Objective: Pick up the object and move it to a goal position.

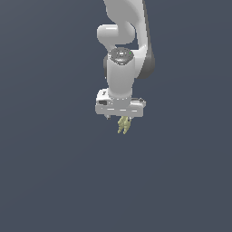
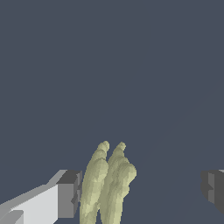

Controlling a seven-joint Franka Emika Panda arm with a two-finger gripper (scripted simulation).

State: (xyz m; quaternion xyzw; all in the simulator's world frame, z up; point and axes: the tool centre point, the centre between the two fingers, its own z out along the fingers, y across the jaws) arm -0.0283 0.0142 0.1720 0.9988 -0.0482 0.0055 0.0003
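Jaws stand apart in the wrist view, wide gap between the two dark-tipped fingers. The object, pale yellow-green with long lumpy lobes, sits close against one finger, well clear of the other; contact unclear. Exterior view: object pokes out just below the gripper, white arm above, plain dark grey surroundings.

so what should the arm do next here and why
Probably shift sideways to centre the gripper over the object, then close the fingers. In the wrist view the object stands against one finger, while the other is well clear, so the gripper looks open. No goal marker shows.
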